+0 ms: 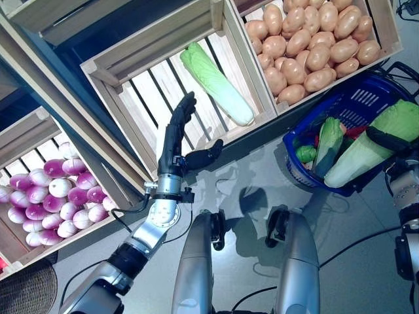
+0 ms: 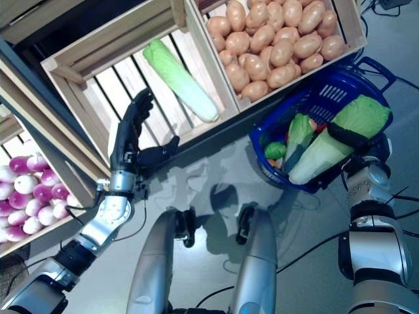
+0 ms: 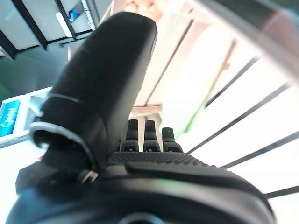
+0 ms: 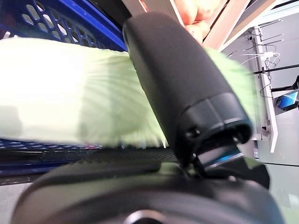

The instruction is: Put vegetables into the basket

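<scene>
A cabbage (image 1: 216, 82) is lying in the middle crate (image 1: 137, 98). Left of that crate, a crate of turnips (image 1: 49, 199) is sitting; right of it, a crate of potatoes (image 1: 311, 42). Before the potato crate, the basket (image 1: 357, 104) is resting, another cabbage (image 1: 373, 140) leaning in it.

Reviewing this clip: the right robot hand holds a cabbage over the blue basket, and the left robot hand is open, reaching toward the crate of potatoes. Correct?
Not quite. The left robot hand is open, but it reaches toward the crate holding a single cabbage, not the potatoes next to it; the left eye view shows this. The right robot hand does hold a cabbage over the blue basket.
</scene>
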Controlling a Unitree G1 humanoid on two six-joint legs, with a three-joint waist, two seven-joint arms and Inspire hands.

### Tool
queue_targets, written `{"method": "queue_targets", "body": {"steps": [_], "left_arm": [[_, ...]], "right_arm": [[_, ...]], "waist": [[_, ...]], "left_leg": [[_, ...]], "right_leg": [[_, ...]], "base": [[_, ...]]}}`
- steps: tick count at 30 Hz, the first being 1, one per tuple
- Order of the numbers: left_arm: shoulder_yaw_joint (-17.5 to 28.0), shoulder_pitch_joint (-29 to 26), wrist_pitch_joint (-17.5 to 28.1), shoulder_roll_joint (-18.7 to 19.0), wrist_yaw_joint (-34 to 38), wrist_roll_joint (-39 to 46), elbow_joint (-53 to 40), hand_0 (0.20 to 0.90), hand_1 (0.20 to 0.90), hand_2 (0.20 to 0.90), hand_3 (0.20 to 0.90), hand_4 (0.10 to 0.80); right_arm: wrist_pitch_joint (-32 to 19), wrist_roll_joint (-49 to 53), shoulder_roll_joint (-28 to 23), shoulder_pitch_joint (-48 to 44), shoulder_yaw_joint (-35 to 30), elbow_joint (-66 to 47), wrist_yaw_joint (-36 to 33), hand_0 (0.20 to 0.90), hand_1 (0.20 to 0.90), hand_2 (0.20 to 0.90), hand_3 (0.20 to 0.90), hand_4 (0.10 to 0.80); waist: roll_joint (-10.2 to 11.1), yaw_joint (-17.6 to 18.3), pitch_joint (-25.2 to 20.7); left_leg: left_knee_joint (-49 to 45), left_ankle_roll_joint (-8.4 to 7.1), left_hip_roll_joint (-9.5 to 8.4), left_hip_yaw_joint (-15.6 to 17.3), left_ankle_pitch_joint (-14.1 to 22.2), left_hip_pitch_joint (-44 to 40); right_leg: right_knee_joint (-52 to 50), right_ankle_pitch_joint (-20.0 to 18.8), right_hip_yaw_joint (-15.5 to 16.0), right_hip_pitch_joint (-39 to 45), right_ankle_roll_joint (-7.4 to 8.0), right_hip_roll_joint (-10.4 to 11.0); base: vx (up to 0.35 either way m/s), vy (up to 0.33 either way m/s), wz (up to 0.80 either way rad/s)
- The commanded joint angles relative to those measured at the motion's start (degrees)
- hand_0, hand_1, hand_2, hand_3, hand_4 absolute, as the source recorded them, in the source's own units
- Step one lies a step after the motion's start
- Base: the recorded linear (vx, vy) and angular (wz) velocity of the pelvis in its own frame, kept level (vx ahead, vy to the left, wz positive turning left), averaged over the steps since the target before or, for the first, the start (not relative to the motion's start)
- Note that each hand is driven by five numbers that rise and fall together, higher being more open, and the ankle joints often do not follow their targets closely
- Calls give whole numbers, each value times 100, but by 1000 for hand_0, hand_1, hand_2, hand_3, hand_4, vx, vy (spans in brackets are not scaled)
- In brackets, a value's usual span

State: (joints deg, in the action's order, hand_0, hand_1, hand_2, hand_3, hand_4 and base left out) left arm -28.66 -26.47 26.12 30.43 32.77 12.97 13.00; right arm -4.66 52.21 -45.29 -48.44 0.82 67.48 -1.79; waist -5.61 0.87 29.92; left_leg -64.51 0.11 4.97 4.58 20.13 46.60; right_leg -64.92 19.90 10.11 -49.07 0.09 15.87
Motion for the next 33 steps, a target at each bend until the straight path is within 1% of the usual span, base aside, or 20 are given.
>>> {"method": "queue_targets", "body": {"steps": [1,2,5,7,9,13,16,20,23,26,28,30,31,33], "left_arm": [[270,-492,640,425,444,-801,-751,900,900,900,900,800],[281,-573,574,501,514,-848,-707,900,900,900,900,800],[313,-971,213,808,917,-1349,-469,900,900,900,900,800],[390,-1250,147,1114,1123,-1444,-161,900,900,900,900,800],[470,-1359,83,1255,1184,-1498,-30,900,900,900,900,800],[564,-1745,-301,1598,1150,-1468,544,900,900,900,900,800],[543,-1977,-422,1724,1109,-1612,858,900,900,900,900,800],[327,-2405,-646,1983,1061,-2107,1402,900,900,900,900,800],[32,-2730,-863,2179,968,-2529,1941,900,900,900,900,800],[-290,-2948,-1091,2389,776,-2707,2259,900,900,900,900,800],[-406,-3040,-1190,2455,698,-2736,2409,900,900,900,900,800],[-652,-3198,-1362,2555,620,-3037,2723,900,900,900,900,800],[-670,-3214,-1387,2559,605,-3050,2739,900,900,900,900,800],[-848,-3347,-1510,2601,587,-3219,2934,900,900,900,900,800]], "right_arm": [[-594,155,-632,-155,-21,-260,407,900,900,900,900,800],[-610,167,-626,-128,-10,-277,440,900,900,900,900,800],[-566,169,-621,-97,11,-270,587,900,900,900,900,800],[-529,184,-599,-3,44,-241,699,900,900,900,900,800],[-505,181,-579,86,38,-252,748,900,900,900,900,800],[-438,128,-527,232,78,-235,889,900,900,900,900,800],[-409,91,-530,214,134,-280,913,900,900,900,900,800],[-475,81,-493,123,310,-408,1088,900,900,900,900,800],[-517,-89,-460,74,553,-627,1182,900,900,900,900,800],[-545,-115,-519,22,753,-691,1256,900,900,900,900,800],[-552,-105,-550,-6,794,-682,1286,900,900,900,900,800],[-603,-296,-592,-30,890,-667,1263,900,900,900,900,800],[-609,-310,-591,-29,892,-665,1257,900,900,900,900,800],[-598,-363,-644,-67,1002,-620,1260,900,900,900,900,800]], "waist": [[196,24,-282],[203,47,-292],[250,90,-318],[280,136,-355],[295,156,-375],[319,233,-411],[324,270,-411],[308,340,-397],[303,409,-373],[288,447,-361],[276,462,-356],[252,511,-320],[253,510,-318],[236,543,-297]], "left_leg": [[-179,284,-71,233,777,-341],[-158,276,-46,249,757,-344],[-35,263,21,299,687,-411],[36,264,91,335,649,-480],[73,256,126,360,632,-533],[175,216,243,421,558,-675],[210,201,282,444,524,-707],[136,176,352,495,510,-621],[86,171,399,521,515,-560],[63,164,429,542,506,-521],[76,156,435,555,496,-516],[84,133,459,576,472,-484],[84,132,460,578,470,-482],[108,125,467,599,451,-461]], "right_leg": [[363,-29,-132,604,-100,-157],[387,-54,-140,603,-89,-169],[461,-105,-171,636,-64,-197],[479,-124,-206,658,-47,-208],[505,-134,-219,695,-41,-216],[575,-175,-257,811,-16,-227],[580,-189,-267,823,-10,-221],[474,-168,-309,699,-6,-213],[401,-145,-346,605,8,-207],[390,-157,-374,550,19,-203],[399,-164,-388,535,26,-205],[401,-195,-425,481,55,-213],[402,-198,-428,477,56,-215],[432,-229,-454,444,70,-220]], "base": [[32,-1,-1],[0,0,0],[34,28,-8],[56,36,-11],[58,30,-7],[64,30,-11],[38,21,-12],[4,6,-1],[-4,27,-7],[7,31,-5],[14,46,-8],[9,62,-11],[0,39,-9],[-4,48,-10]]}}
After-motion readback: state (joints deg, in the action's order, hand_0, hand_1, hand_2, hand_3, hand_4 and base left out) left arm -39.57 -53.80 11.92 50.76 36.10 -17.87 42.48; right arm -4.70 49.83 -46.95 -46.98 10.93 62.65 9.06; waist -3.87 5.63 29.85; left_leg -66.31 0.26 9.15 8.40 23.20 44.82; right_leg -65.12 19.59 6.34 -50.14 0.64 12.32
